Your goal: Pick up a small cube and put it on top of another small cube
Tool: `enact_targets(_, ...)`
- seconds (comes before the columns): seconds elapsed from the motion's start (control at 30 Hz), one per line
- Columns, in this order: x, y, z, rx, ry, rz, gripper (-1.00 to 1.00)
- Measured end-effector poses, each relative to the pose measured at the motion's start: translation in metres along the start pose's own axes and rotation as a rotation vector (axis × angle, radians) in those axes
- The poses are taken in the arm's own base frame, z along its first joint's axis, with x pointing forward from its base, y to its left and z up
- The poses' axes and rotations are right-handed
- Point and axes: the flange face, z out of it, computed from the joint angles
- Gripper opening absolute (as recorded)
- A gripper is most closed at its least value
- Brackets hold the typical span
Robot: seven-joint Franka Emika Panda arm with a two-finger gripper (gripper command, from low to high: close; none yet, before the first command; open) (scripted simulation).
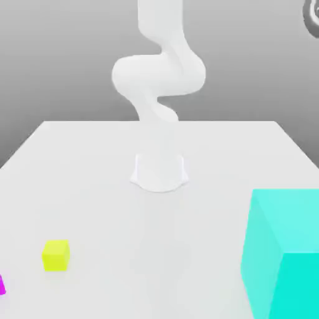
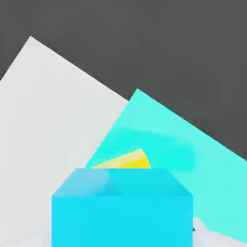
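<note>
Your hand view has the small sky-blue cube [image 2: 120,212] close up in front of the huge turquoise cube [image 2: 193,144], with a yellow sliver [image 2: 128,160] between them. In the exterior view the small yellow cube [image 1: 55,255] sits on the white table [image 1: 93,162], well apart from the turquoise cube, on the exterior view's left. You cannot tell whether the pincer is wide or narrow.

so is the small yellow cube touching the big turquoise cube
Apart. The exterior view shows the yellow cube towards its left and the turquoise cube at its right, with a wide stretch of bare white table between them.
</note>
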Motion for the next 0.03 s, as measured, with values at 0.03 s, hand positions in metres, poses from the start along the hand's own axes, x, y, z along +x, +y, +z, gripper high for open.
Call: enact_targets(0.03, 0.0, 0.0, 0.0, 0.0, 0.0, 0.0, 1.0)
